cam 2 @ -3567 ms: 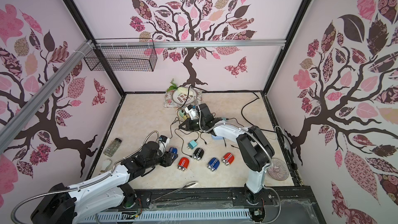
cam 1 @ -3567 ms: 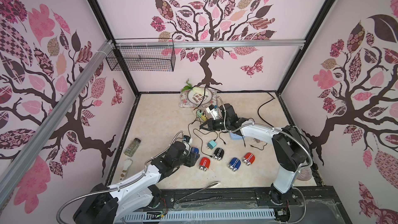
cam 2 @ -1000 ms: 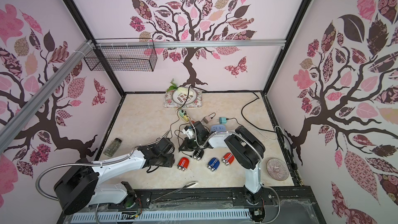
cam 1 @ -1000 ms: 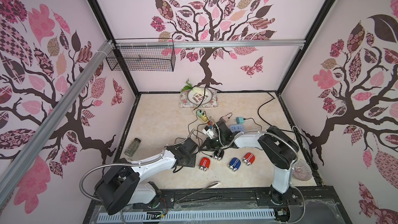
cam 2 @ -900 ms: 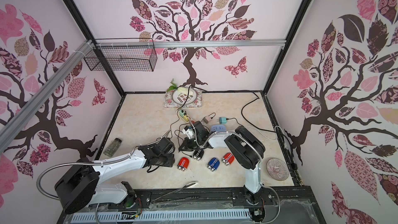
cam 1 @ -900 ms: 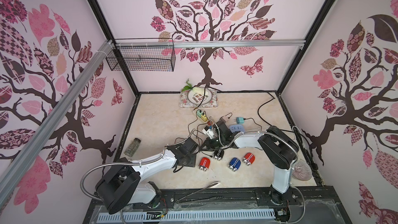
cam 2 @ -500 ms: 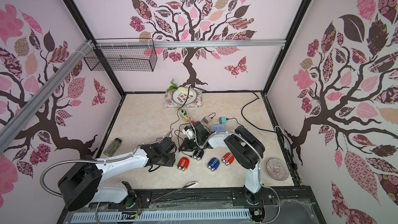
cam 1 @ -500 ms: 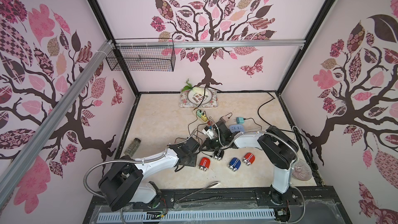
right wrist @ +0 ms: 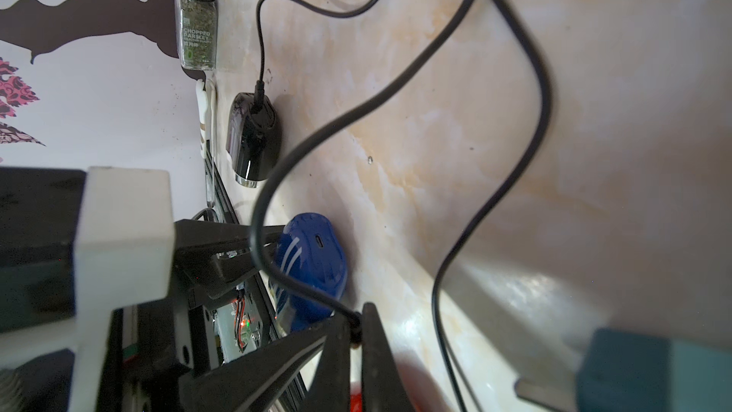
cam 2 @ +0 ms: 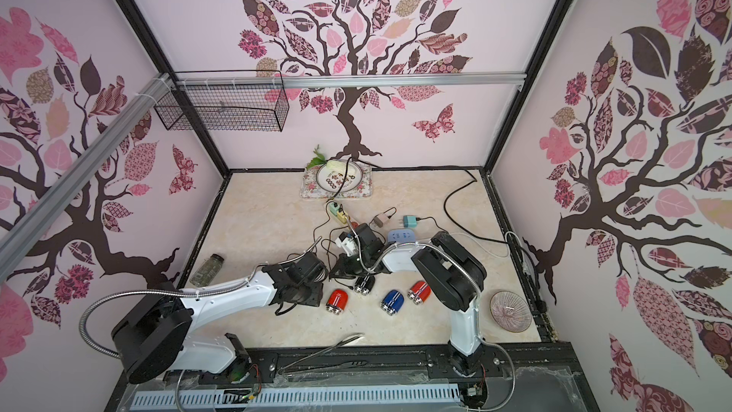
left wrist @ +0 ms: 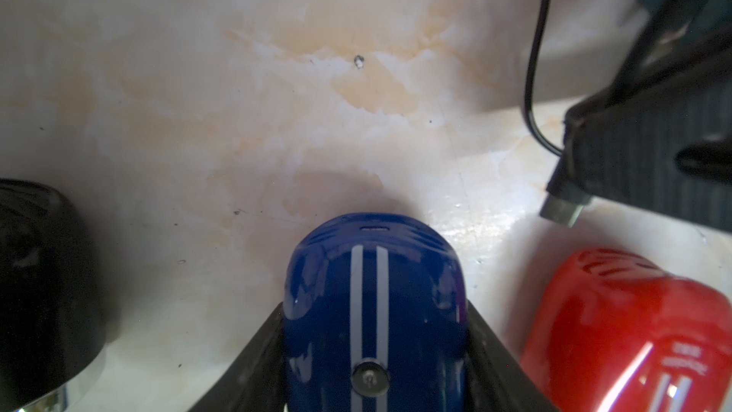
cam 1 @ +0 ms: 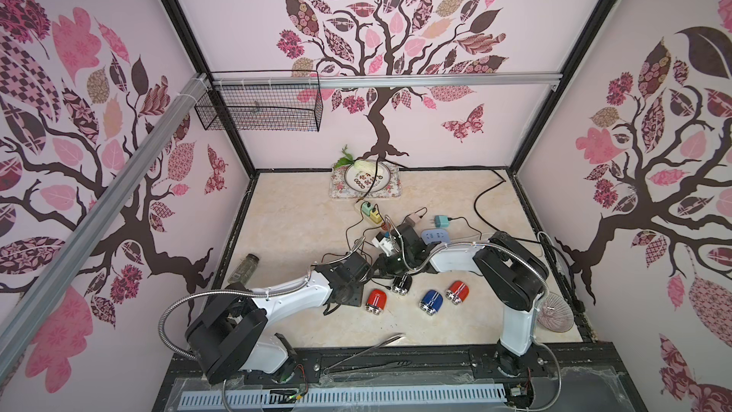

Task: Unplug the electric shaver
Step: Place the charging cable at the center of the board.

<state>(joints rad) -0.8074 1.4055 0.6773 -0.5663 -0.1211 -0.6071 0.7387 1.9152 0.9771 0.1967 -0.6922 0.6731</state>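
My counter is pale marble. A tray lies at the back and a power strip mid-way, with cable trailing across. Toward me is a loose row: red shaver, black shaver, blue shaver, other red shaver. A second blue shaver sits between my left fingers. There is a jar at my left edge, a dish at my right, and tongs in front.

The table is covered in both top views from high above its front edge, facing down toward the back wall. The left wrist camera is set close over the blue shaver, along the left gripper. The right wrist camera is aimed closely along the right gripper and cable. The blue shaver and a black shaver are shared by both wrist views.
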